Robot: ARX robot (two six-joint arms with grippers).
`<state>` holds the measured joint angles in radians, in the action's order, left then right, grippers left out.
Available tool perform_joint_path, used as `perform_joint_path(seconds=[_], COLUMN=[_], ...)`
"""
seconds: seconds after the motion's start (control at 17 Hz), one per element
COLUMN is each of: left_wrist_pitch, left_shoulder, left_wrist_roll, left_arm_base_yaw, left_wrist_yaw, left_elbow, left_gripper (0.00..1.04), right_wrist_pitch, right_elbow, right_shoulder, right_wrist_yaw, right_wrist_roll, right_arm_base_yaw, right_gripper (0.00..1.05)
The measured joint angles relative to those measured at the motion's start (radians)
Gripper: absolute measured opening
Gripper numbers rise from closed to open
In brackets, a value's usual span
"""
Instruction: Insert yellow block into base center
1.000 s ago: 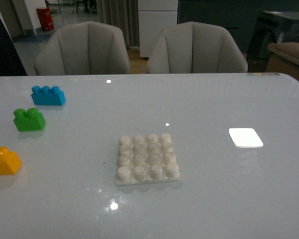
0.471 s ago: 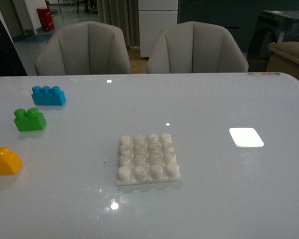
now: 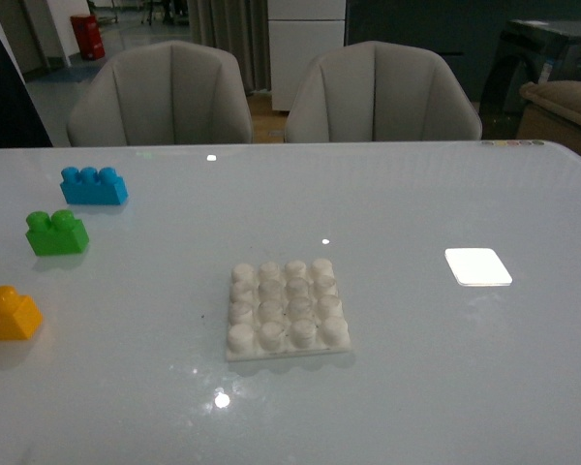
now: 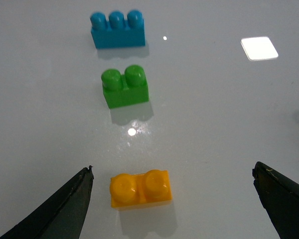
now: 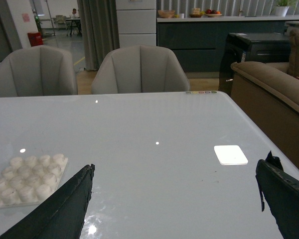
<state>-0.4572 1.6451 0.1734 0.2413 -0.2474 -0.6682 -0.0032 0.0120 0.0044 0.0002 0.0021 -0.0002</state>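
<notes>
While the yellow block (image 4: 139, 188) lies ungrasped on the worktop (image 3: 426, 387), well left of the empty base (image 3: 286, 308), the left gripper (image 4: 172, 168) hovers wide open by it, so pickup, carry and insertion all remain.

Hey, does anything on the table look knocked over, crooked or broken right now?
Nothing stands out. The yellow block, green brick and blue brick all sit upright, studs up, apart from each other, and the base lies flat with its studs bare.
</notes>
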Motion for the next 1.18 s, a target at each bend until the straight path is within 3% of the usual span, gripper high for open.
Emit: perform_joint_path(seconds=[0.29, 0.47, 0.76, 1.18], left_wrist_pitch=[0.039, 0.088, 0.033, -0.105], left_shoulder=[0.130, 0.190, 0.234, 0.387], left_wrist_roll=[0.038, 0.045, 0.043, -0.008], left_arm_base_yaw=[0.029, 0.074, 0.035, 0.015], left_wrist_yaw=[-0.010, -0.068, -0.110, -0.022], left_elbow=[-0.092, -0.145, -0.104, -0.129], left_gripper=[0.98, 0.98, 0.98, 0.98], right_wrist_pitch=[0.000, 0.000, 0.000, 0.000], right_elbow=[0.000, 0.000, 0.000, 0.000], right_shoulder=[0.000, 0.000, 0.000, 0.000], right_wrist_yaw=[0.000, 0.000, 0.000, 0.000], right_wrist_roll=[0.000, 0.000, 0.000, 0.000], right_arm_base_yaw=[0.000, 0.000, 0.000, 0.000], right_gripper=[0.98, 0.98, 0.98, 0.98])
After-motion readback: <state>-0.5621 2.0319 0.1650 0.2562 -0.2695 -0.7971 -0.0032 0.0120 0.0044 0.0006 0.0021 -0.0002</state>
